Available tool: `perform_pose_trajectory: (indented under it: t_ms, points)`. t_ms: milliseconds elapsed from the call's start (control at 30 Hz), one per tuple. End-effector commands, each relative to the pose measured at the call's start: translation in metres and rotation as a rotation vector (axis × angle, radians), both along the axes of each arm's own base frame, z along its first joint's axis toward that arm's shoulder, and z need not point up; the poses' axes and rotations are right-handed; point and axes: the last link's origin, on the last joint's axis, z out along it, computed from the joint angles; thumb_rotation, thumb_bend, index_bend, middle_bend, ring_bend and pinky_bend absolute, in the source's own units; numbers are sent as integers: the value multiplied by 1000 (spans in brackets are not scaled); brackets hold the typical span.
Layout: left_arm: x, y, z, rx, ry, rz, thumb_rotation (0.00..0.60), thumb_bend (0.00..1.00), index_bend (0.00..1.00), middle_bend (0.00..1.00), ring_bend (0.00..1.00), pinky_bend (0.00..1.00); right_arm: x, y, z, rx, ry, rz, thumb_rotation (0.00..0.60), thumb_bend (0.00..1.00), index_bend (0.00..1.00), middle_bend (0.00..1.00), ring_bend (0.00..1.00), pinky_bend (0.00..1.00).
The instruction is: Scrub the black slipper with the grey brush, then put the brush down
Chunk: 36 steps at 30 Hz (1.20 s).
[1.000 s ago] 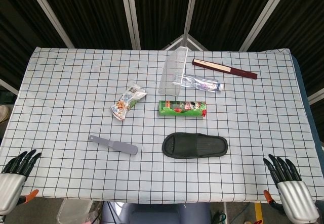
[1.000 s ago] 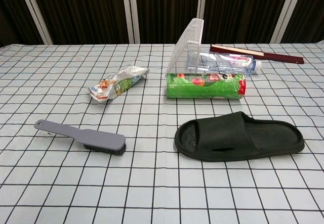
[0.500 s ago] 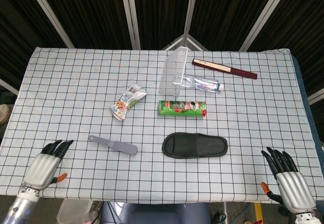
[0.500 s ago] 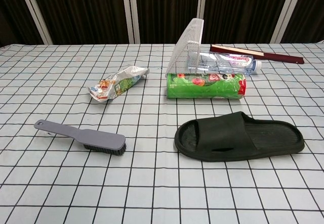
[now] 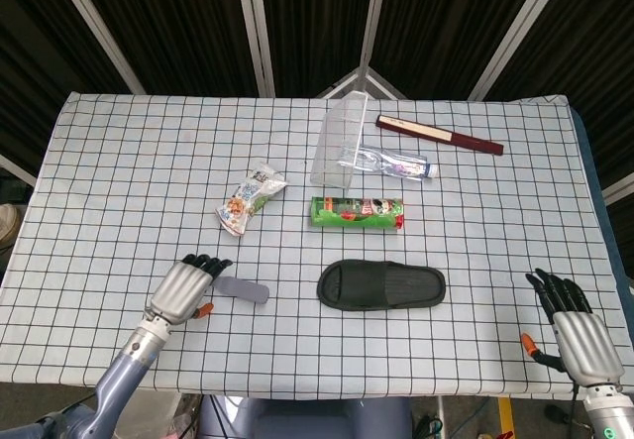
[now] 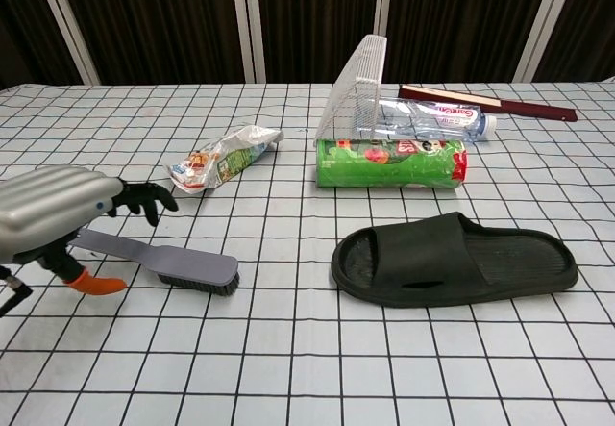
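The grey brush point(image 5: 244, 289) point(image 6: 183, 264) lies bristles down at the front left of the table. My left hand point(image 5: 183, 288) point(image 6: 56, 213) hovers over its handle with dark fingers point(image 6: 144, 198) stretched forward and apart, holding nothing. The handle's end is hidden under the hand in the head view. The black slipper point(image 5: 381, 284) point(image 6: 452, 260) lies sole down to the right of the brush, untouched. My right hand point(image 5: 575, 330) is at the table's front right edge, fingers spread and empty; only the head view shows it.
Behind the slipper lies a green packet point(image 5: 357, 211) point(image 6: 389, 162). A crumpled snack bag point(image 5: 248, 198) point(image 6: 223, 157) sits behind the brush. Further back are a clear plastic rack point(image 5: 337, 142), a water bottle point(image 5: 396, 164) and a dark red stick point(image 5: 441, 135).
My left hand has moved from the front left edge rightward and forward, ending over the brush handle. The right hand shifted slightly forward. Brush and slipper have not moved.
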Motion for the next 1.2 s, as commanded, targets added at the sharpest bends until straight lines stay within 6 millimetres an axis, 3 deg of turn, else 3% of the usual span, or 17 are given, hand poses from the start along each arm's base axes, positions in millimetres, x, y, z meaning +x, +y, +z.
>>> perform_pose_trajectory:
  t_ms: [33, 300, 1200]
  points:
    - [10, 8, -15, -23, 29, -39, 600, 312, 215, 303, 271, 317, -3, -3, 4, -13, -14, -8, 600, 396, 0, 0, 0, 0]
    - [18, 12, -37, -60, 21, -54, 600, 369, 239, 332, 294, 329, -6, -1, 7, -14, -18, -9, 600, 396, 0, 0, 0, 0]
    - [30, 4, -40, -63, 7, -112, 600, 415, 315, 391, 329, 349, -9, -1, 10, -9, -11, -34, 600, 396, 0, 0, 0, 0]
